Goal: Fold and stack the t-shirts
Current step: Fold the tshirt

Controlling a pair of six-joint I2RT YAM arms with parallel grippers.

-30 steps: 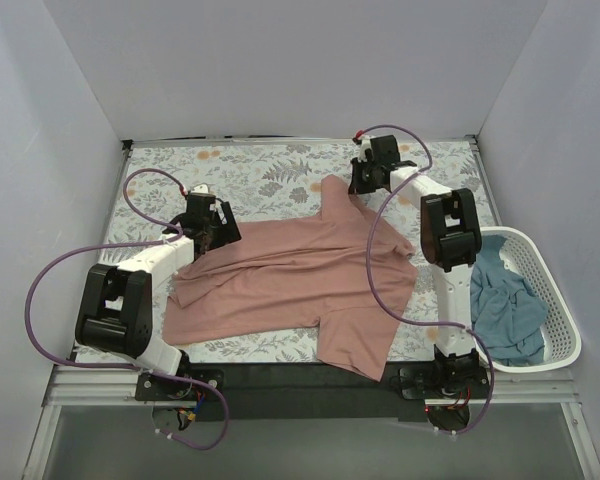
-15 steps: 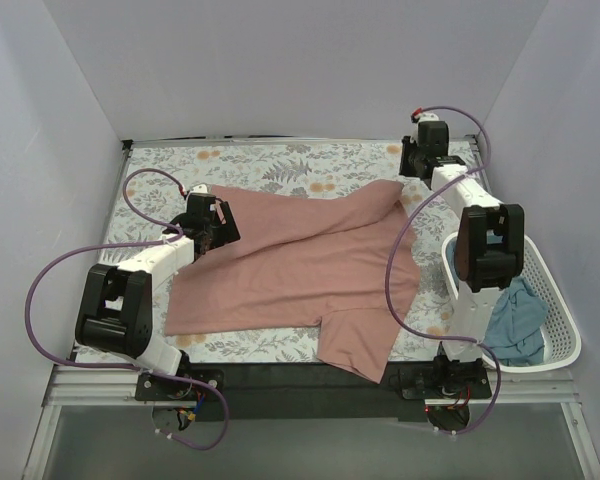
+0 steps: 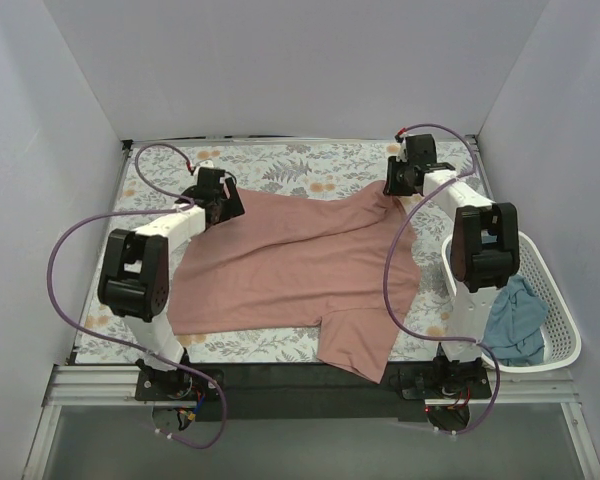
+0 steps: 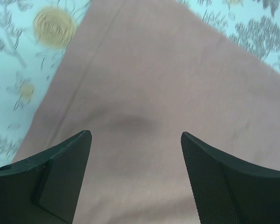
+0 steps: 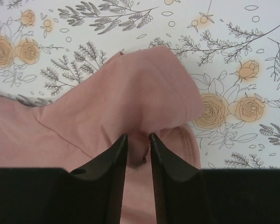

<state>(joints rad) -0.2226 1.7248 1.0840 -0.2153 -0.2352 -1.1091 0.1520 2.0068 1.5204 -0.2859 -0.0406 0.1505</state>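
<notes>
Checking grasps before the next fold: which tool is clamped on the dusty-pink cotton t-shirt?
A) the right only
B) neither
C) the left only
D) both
B: the right tool is part open over a fold of the dusty-pink cotton t-shirt, while the left tool stands wide open above the fabric.

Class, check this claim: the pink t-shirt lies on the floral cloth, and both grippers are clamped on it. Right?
Not quite. Neither gripper is clamped on the pink t-shirt; the left wrist view shows the left gripper open over it. The shirt does lie on the floral cloth.
</notes>
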